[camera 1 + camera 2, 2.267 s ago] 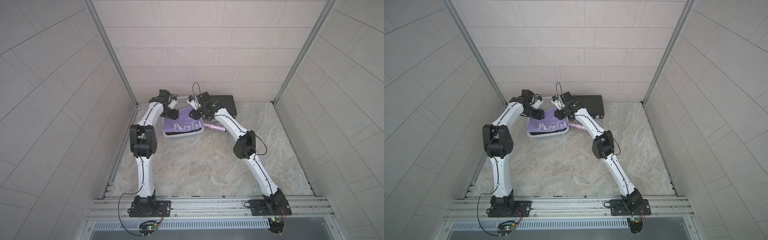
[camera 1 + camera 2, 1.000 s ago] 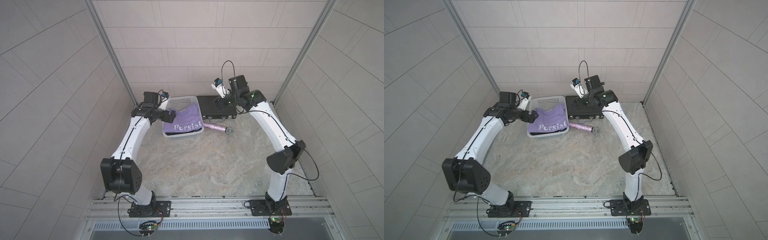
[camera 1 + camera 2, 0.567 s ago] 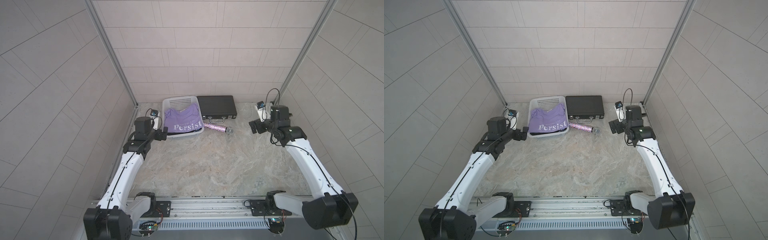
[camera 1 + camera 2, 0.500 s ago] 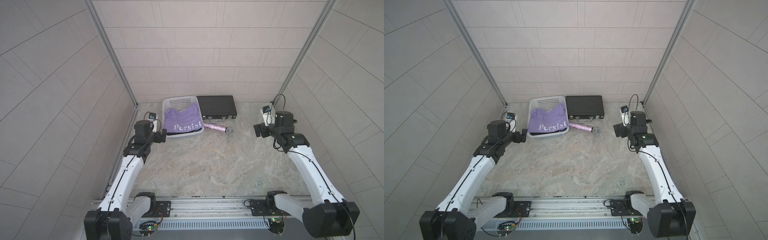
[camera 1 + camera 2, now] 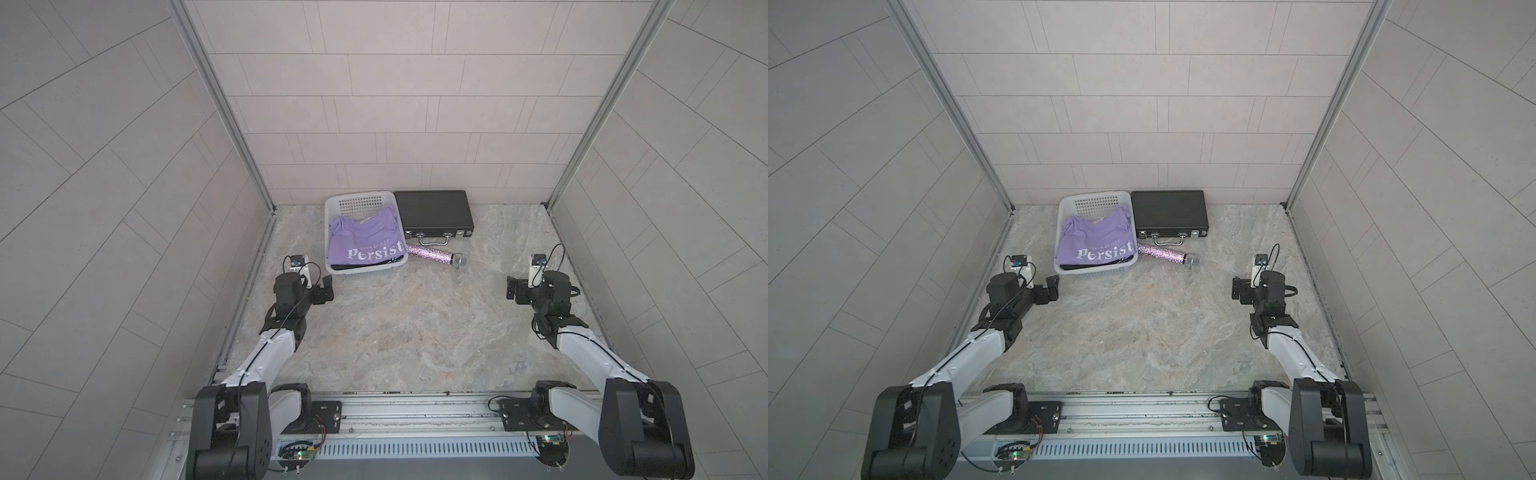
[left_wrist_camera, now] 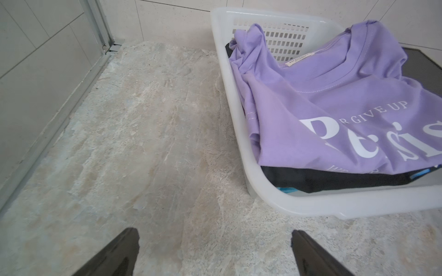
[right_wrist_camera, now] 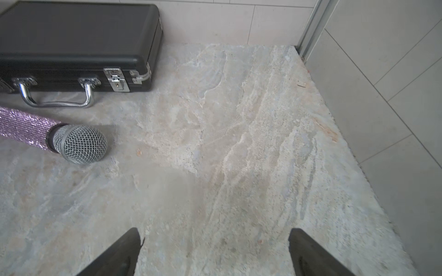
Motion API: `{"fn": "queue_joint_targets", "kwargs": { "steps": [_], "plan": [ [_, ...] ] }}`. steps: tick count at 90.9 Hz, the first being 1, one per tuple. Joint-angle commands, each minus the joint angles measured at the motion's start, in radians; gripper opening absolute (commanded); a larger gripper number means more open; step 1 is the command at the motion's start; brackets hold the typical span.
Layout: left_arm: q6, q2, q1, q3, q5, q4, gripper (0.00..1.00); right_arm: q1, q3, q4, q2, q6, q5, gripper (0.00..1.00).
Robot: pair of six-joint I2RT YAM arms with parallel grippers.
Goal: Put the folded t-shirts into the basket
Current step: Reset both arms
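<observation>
In both top views, the white basket [image 5: 358, 272] is seen standing against the far edge of the table [image 5: 395, 332], toward its far left corner, its long axis running from the far edge toward the near one. A lavender shirt [image 5: 365, 243] lettered "Persist" is laid on top of the pile inside it. A black briefcase [image 5: 432, 210] is set just beside the basket on the side toward the table's middle, and a glittery microphone [image 5: 436, 256] is left in front of the case. No shirt is seen loose on the table. The left hand [image 5: 327, 289] is held just short of the basket's near left corner, jaws apart and empty. The right hand [image 5: 511, 289] is held near the right edge, well apart from the basket, likewise spread and empty. The left arm is judged the nearer, should the pile need tidying.

From the left wrist, the basket is shown ahead of the spread fingers [image 6: 119, 253] and off toward the table's middle. A black shirt [image 6: 334, 179] and a strip of light blue [image 6: 288, 190] are glimpsed under the lavender one. Whether a fourth lies beneath cannot be told.

From the right wrist, only the case, the microphone and bare table are framed beyond fingers [image 7: 119, 253] set wide; nothing is held.
</observation>
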Motion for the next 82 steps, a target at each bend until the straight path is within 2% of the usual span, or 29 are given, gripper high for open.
{"fn": "queue_joint_targets", "kwargs": {
  "steps": [1, 17, 35, 41, 45, 50, 58, 67, 82],
  "plan": [
    [-0.03, 0.098, 0.004, -0.031, 0.025, 0.267, 1.0, -0.004, -0.058, 0.294, 0.073, 0.054, -0.016, 1.0],
    [-0.081, 0.175, 0.004, -0.022, 0.002, 0.352, 1.0, -0.008, -0.08, 0.501, 0.16, 0.077, -0.008, 1.0],
    [-0.098, 0.368, -0.003, -0.062, 0.004, 0.623, 1.0, -0.01, -0.101, 0.748, 0.357, 0.109, -0.029, 1.0],
    [-0.08, 0.386, -0.018, -0.024, -0.001, 0.575, 1.0, -0.011, -0.098, 0.859, 0.443, 0.11, -0.051, 1.0],
    [-0.068, 0.364, -0.036, 0.017, -0.032, 0.458, 1.0, -0.004, -0.072, 0.801, 0.426, 0.097, -0.059, 1.0],
    [-0.061, 0.38, -0.047, 0.025, -0.049, 0.469, 1.0, 0.004, -0.01, 0.604, 0.39, 0.076, -0.05, 1.0],
    [-0.058, 0.369, -0.048, 0.026, -0.045, 0.448, 1.0, 0.029, -0.006, 0.661, 0.428, 0.054, -0.041, 1.0],
    [-0.039, 0.371, -0.054, 0.043, -0.024, 0.421, 1.0, 0.03, 0.015, 0.575, 0.4, 0.048, -0.042, 1.0],
    [-0.022, 0.379, -0.067, 0.06, -0.034, 0.398, 1.0, 0.03, 0.011, 0.588, 0.404, 0.048, -0.042, 1.0]
  ]
}}
